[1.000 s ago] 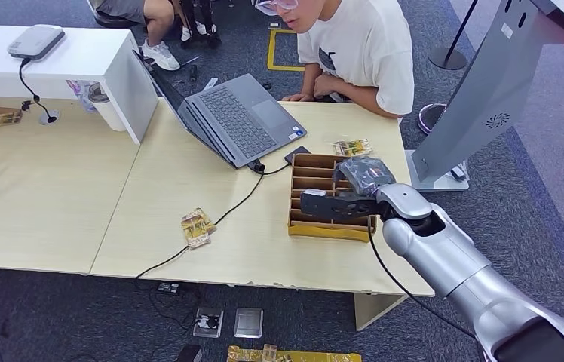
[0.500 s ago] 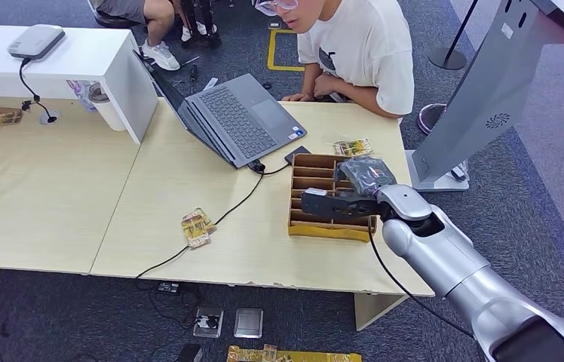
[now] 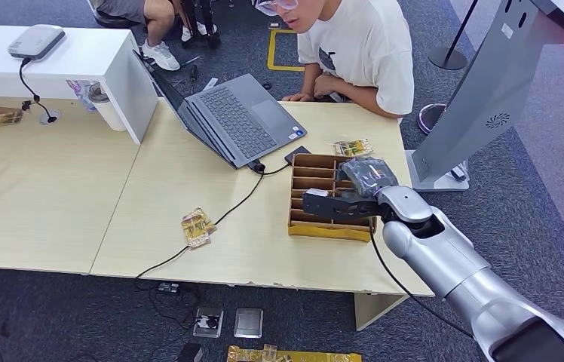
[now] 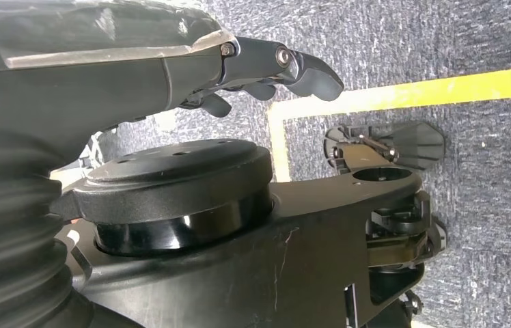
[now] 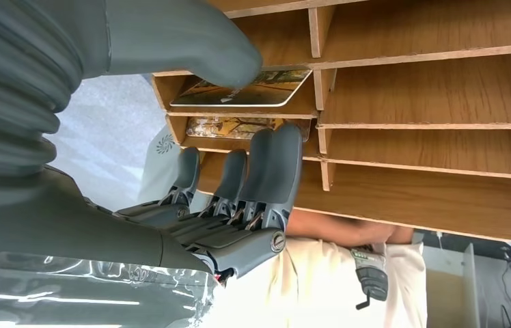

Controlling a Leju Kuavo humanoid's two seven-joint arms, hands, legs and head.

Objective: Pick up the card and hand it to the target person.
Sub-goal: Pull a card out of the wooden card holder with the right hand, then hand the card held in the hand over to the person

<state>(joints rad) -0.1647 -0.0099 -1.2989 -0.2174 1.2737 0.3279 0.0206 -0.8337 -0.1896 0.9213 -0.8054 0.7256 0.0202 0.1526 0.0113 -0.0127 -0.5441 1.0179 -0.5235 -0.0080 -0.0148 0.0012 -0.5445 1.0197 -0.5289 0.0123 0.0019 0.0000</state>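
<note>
The pale wooden desk (image 3: 188,249) carried an open grey laptop (image 3: 237,117) and a brown wooden divided box (image 3: 317,170), behind which a person in a white T-shirt (image 3: 362,45) sat. The right robot hand (image 5: 239,123) reached into the box, thumb resting on a patterned white-edged card (image 5: 277,87) in one compartment, fingers spread just beside it, nothing lifted. The left robot hand (image 4: 266,68) hung over grey carpet, fingers loosely curled, empty.

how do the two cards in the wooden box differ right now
The upper card lies in the slot under the right hand's thumb, and its face shows; the lower card sits one slot over, by the fingers, with only a narrow strip showing. The upper card shows a white border; the lower card shows none. Both have yellow-brown print and sit in the wooden box.
</note>
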